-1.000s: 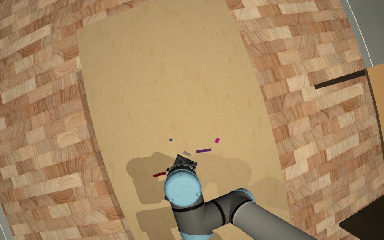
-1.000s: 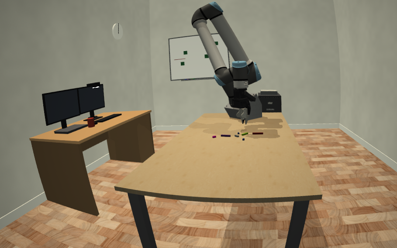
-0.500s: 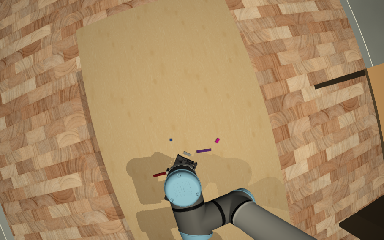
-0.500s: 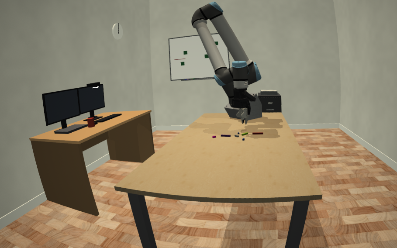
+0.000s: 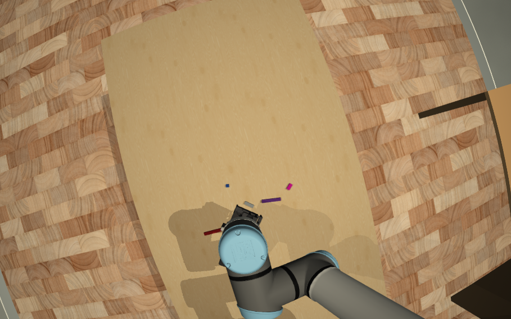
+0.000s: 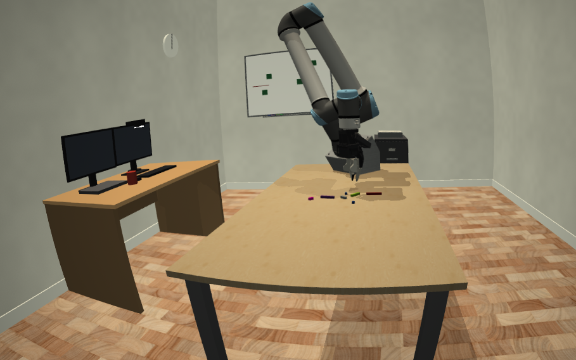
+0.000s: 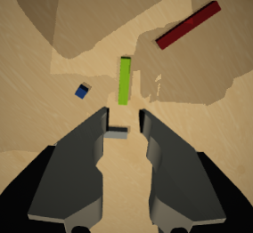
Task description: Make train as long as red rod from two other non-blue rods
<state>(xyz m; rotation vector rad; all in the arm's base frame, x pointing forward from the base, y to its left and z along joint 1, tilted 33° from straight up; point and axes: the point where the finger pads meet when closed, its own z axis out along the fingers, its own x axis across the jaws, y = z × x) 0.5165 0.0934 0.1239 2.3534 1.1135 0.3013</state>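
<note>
My gripper (image 7: 124,109) (image 6: 355,179) is open with a narrow gap, nothing between its fingertips, above the table. The lime rod (image 7: 125,82) (image 6: 355,194) lies just beyond the fingertips in the wrist view; the arm hides it in the top view. The grey rod (image 7: 117,133) (image 5: 248,204) (image 6: 343,197) lies crosswise to it, apart, partly behind the left finger in the wrist view. The red rod (image 7: 188,26) (image 5: 211,231) (image 6: 373,193) lies slanted beyond. The purple rod (image 5: 271,200) (image 6: 327,197) and magenta rod (image 5: 289,186) (image 6: 310,198) lie apart on grey's other side.
One blue rod (image 7: 82,91) (image 6: 346,193) lies near the lime rod, hidden by the arm in the top view. Another blue rod (image 5: 227,185) (image 6: 353,202) lies on the far side of the grey rod from the arm. A desk (image 6: 169,179) stands beside the table.
</note>
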